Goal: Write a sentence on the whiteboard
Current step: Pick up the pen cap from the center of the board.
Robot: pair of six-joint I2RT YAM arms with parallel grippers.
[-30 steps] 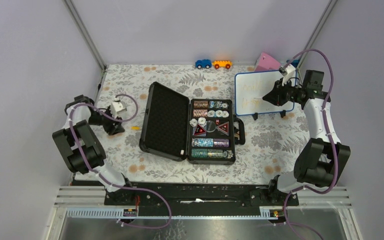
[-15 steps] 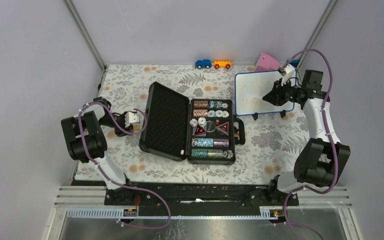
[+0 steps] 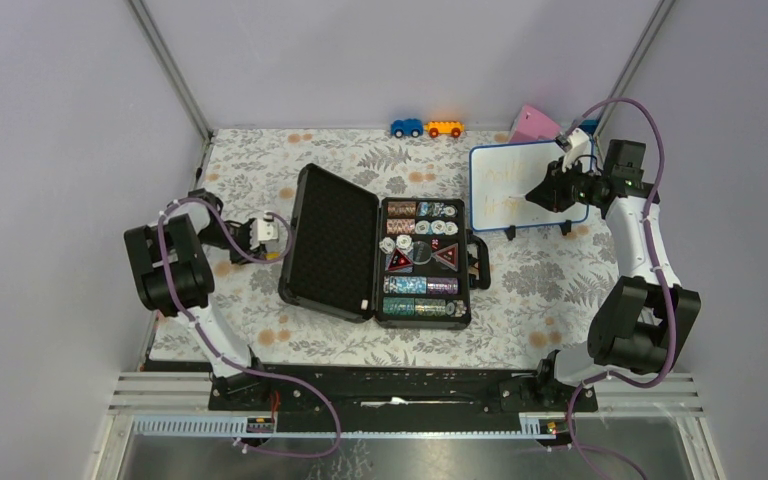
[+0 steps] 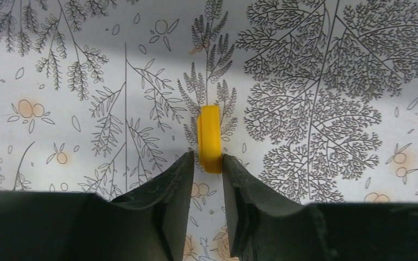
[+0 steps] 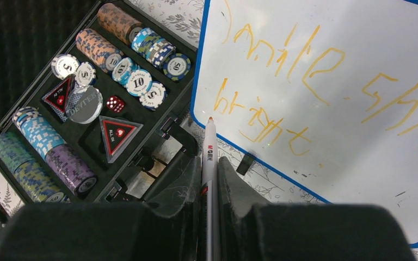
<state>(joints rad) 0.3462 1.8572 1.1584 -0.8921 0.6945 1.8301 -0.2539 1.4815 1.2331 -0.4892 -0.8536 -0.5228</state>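
The whiteboard (image 3: 515, 185) stands at the back right on two black feet; it fills the right half of the right wrist view (image 5: 337, 125). The sentence (image 5: 315, 60) is two lines of pale orange handwriting. My right gripper (image 3: 545, 190) is shut on a white marker (image 5: 209, 157), whose orange tip sits at the board's lower left, by the second line. My left gripper (image 3: 278, 240) hangs low over the cloth beside the case lid. Its jaws stand narrowly open on either side of the near end of a yellow marker cap (image 4: 209, 136), which lies on the cloth; the left finger is slightly off the cap.
An open black case (image 3: 330, 240) of poker chips (image 3: 420, 262) lies mid-table; its chip tray shows in the right wrist view (image 5: 87, 109). A blue toy car (image 3: 406, 127), an orange toy car (image 3: 444, 128) and a pink wedge (image 3: 535, 122) sit along the back edge.
My left arm has moved a little right and down to the yellow cap beside the case lid. My right gripper with the marker has barely shifted at the board.
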